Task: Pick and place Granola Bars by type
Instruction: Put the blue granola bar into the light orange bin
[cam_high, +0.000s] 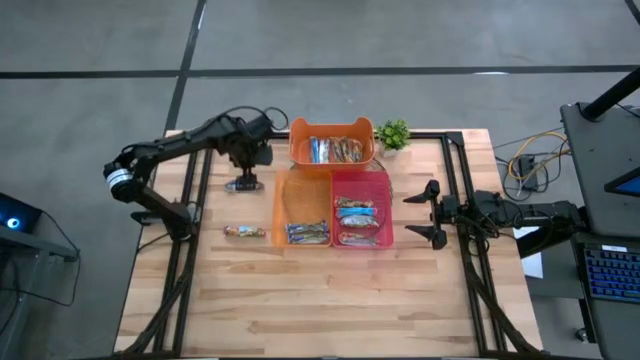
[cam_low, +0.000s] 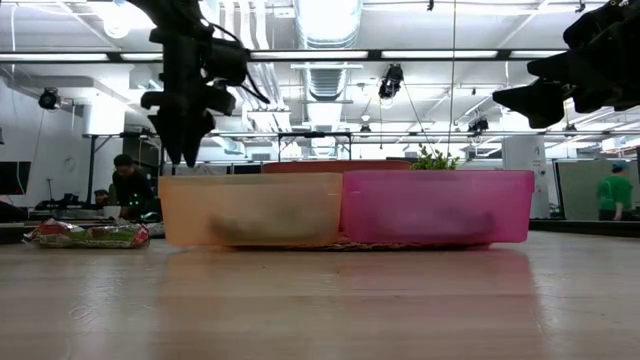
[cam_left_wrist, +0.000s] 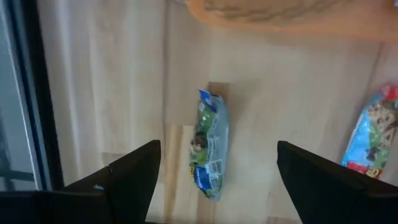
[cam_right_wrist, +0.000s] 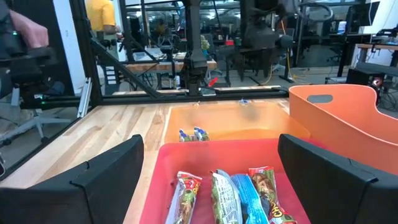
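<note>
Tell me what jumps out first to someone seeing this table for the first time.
Three bright bins cluster mid-table: an orange bin at the back, a pale orange bin and a pink bin side by side in front, all holding bars. The left gripper hangs open over a loose bar left of the bins, and another bar lies nearer the front.

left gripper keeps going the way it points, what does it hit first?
Probably the loose granola bar lying on the table: the open left gripper points down with that bar between its fingers. How high it hangs is unclear.
</note>
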